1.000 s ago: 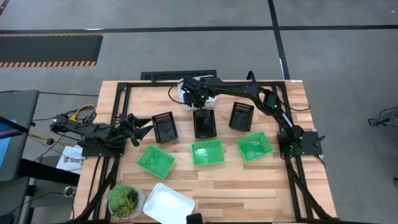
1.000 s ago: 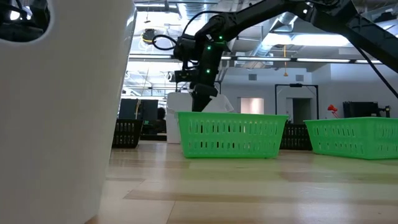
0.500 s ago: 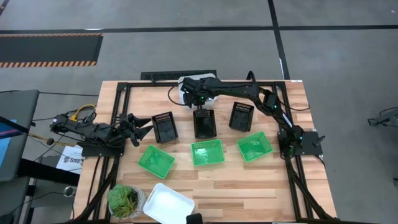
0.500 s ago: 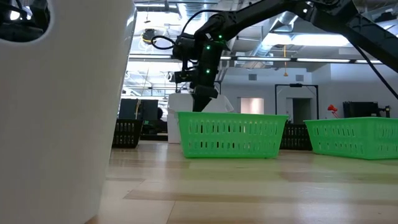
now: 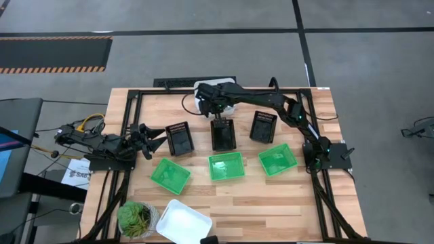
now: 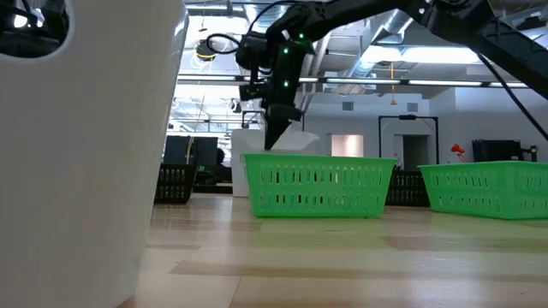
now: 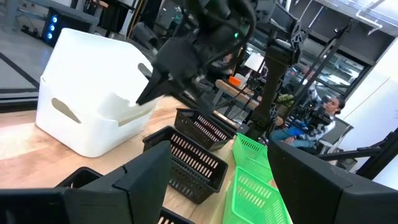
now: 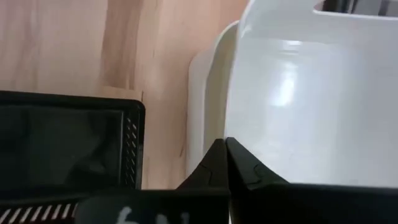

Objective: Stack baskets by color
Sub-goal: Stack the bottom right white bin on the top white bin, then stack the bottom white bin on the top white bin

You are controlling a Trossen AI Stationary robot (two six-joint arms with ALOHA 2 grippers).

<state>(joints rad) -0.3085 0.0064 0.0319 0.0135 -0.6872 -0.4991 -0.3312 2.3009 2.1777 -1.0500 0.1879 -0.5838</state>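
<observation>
The right gripper [image 5: 214, 108] hangs over the far edge of the surface [image 5: 271, 203], jaws pressed together on the rim of a white basket [image 8: 311, 106] nested in another. Black baskets [image 5: 223, 134] and green baskets [image 5: 226, 166] lie in two rows. The left gripper [image 5: 154, 138] waits at the left side, jaws spread.

The wooden table [image 5: 271, 203] carries three black baskets [image 5: 223, 134], three green baskets [image 5: 226, 166], white baskets [image 5: 183, 221] and a potted plant [image 5: 137, 218].
</observation>
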